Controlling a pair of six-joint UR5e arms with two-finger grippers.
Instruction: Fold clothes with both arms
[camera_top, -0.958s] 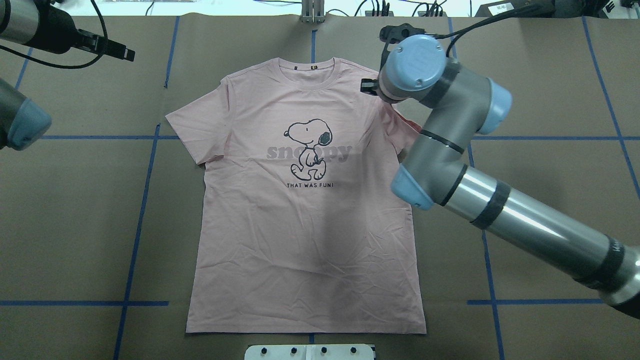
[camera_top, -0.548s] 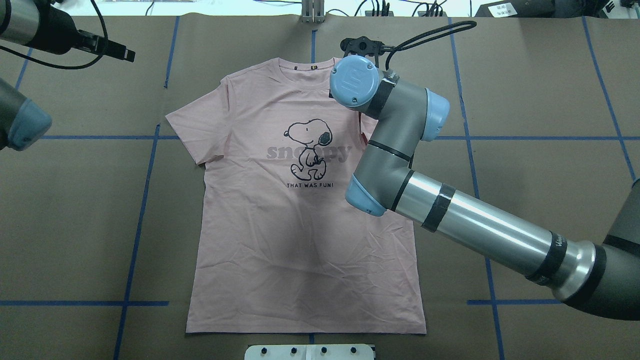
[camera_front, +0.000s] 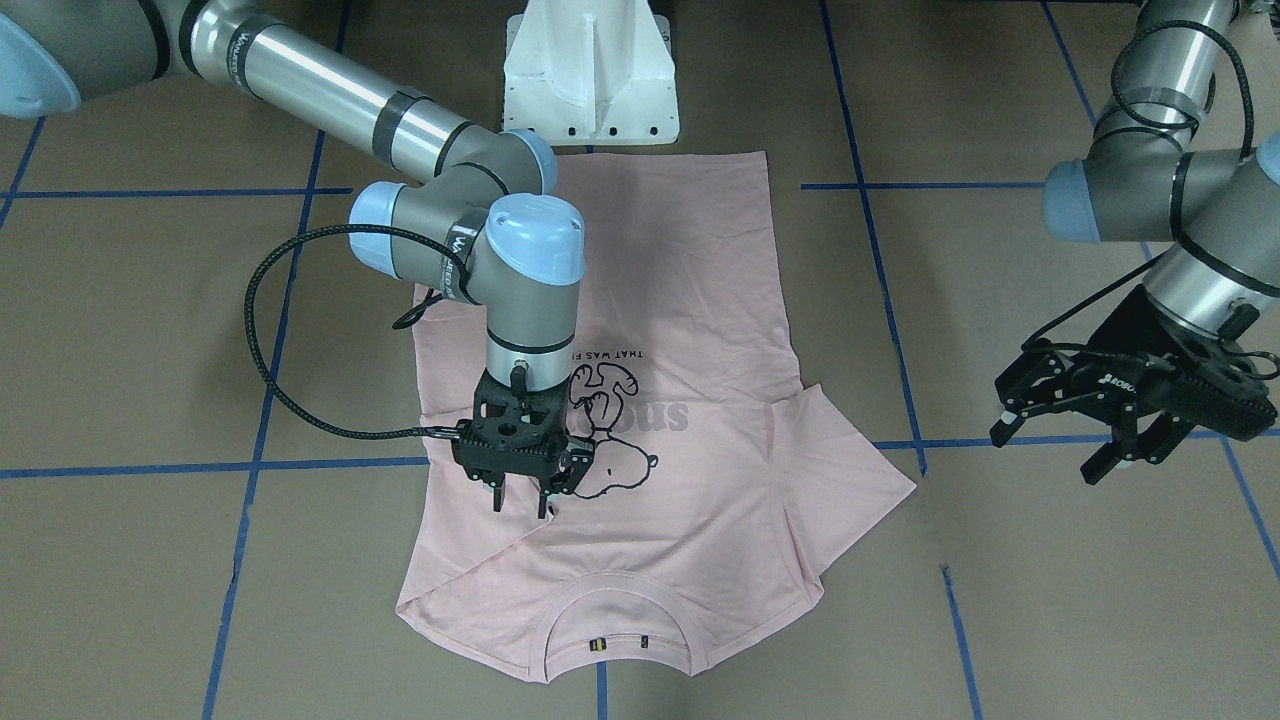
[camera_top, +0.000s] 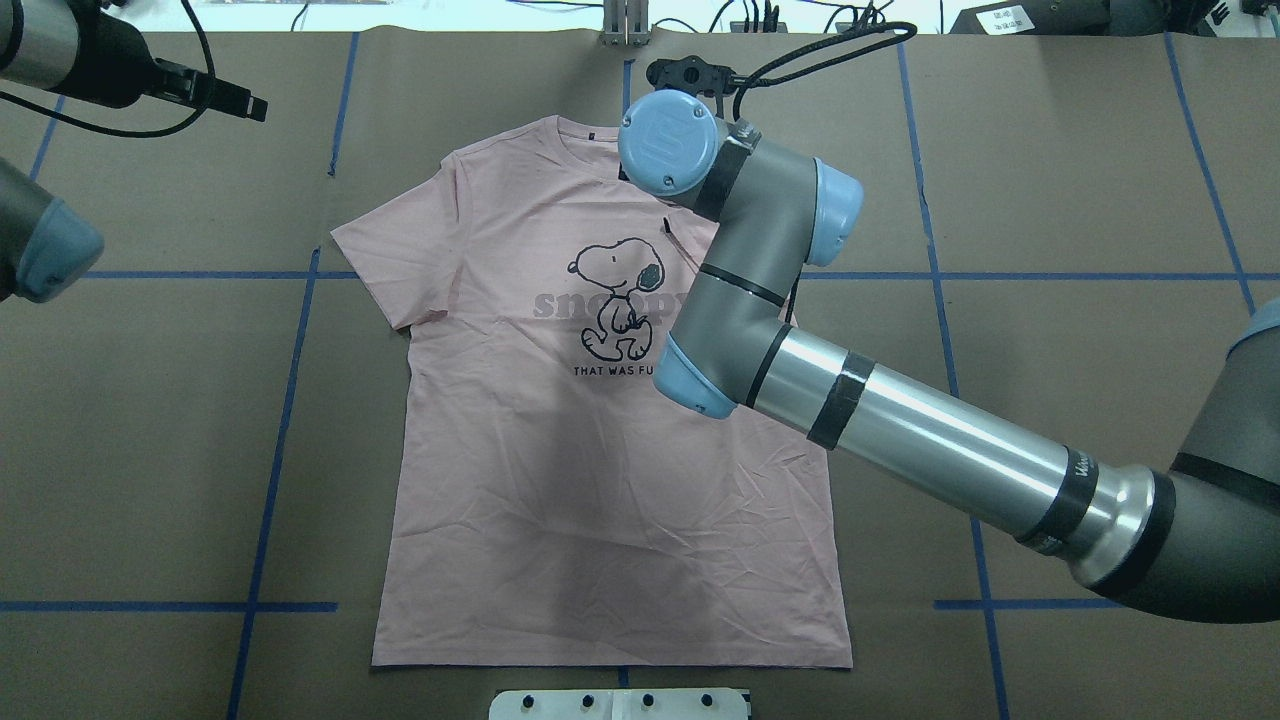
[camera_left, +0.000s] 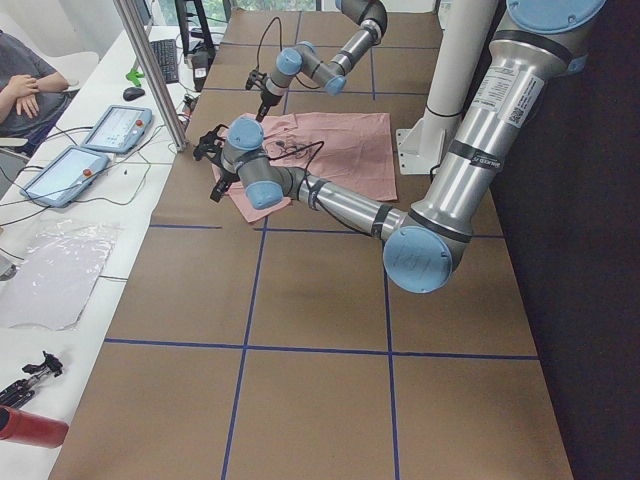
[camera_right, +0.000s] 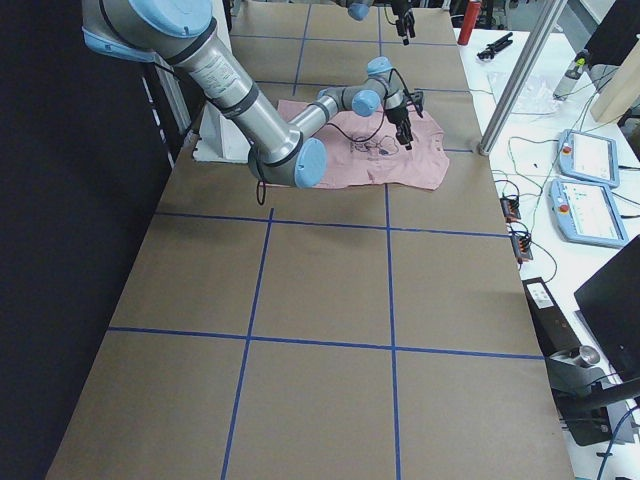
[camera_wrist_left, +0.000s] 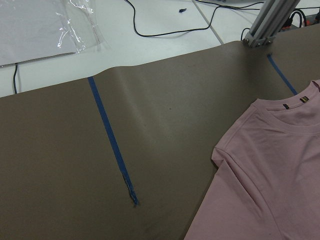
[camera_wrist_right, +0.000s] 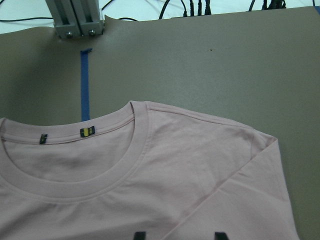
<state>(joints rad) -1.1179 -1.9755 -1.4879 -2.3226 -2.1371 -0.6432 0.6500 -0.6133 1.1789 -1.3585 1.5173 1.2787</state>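
Observation:
The clothes are one pale pink T-shirt (camera_top: 600, 500) lying face up and flat on the brown table, with the Snoopy drawing (camera_top: 615, 295) showing. Its collar (camera_front: 615, 625) points away from the robot. The sleeve on the right arm's side is folded inward over the chest, leaving a diagonal crease (camera_wrist_right: 225, 185). My right gripper (camera_front: 520, 508) hangs just above that folded sleeve beside the drawing, its fingertips (camera_wrist_right: 140, 235) apart and holding nothing. My left gripper (camera_front: 1060, 445) is open in the air, well off the shirt (camera_wrist_left: 270, 175) beyond the other sleeve (camera_front: 850, 480).
The white pedestal base (camera_front: 592, 80) stands at the shirt's hem. Blue tape lines (camera_top: 280, 400) cross the table. An aluminium post (camera_top: 625, 22) rises beyond the collar. Control tablets (camera_left: 90, 150) and a seated person (camera_left: 25, 85) are past the table's far edge.
The right arm swept leftward across the shirt, carrying the sleeve from the outer side onto the chest. The left arm has not moved.

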